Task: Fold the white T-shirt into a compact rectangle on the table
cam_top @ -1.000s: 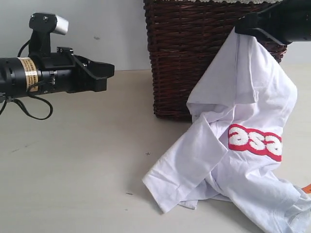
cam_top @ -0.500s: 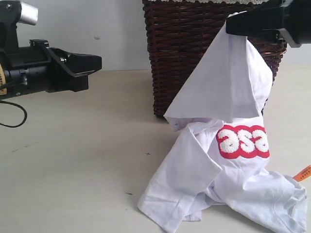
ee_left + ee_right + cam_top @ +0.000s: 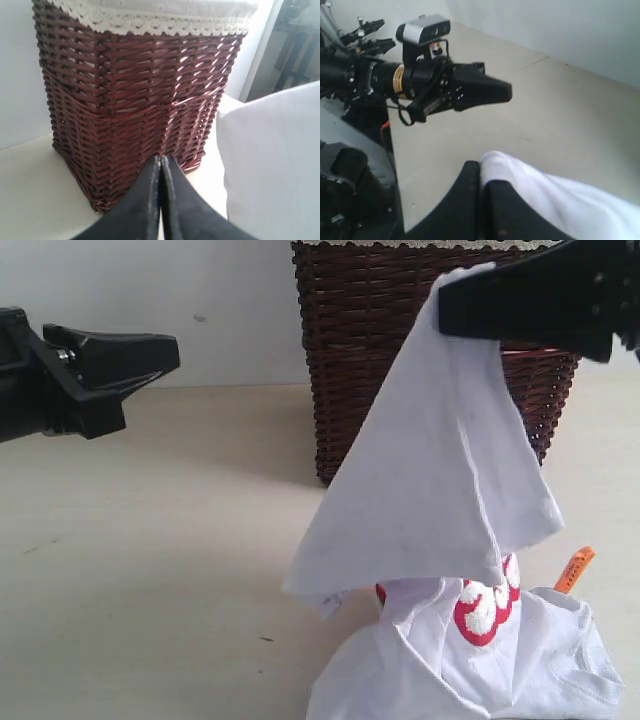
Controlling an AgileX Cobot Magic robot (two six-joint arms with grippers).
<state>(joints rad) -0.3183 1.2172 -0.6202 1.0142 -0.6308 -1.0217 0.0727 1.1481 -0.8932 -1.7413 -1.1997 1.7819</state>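
While the right gripper (image 3: 447, 308) pinches its edge, the white T-shirt (image 3: 440, 470) hangs limp and light; the empty left gripper (image 3: 165, 352), pressed together, could take the hanging corner.

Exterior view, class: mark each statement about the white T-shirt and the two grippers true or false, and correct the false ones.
1. The right gripper is shut on the white T-shirt and holds one part of it up. True.
2. The left gripper grips the shirt as well. False: it is shut on nothing and sits apart from the shirt, off to the left.
3. The whole shirt hangs clear of the table. False: its lower part lies bunched on the table.
4. A dark wicker basket stands behind the shirt. True.
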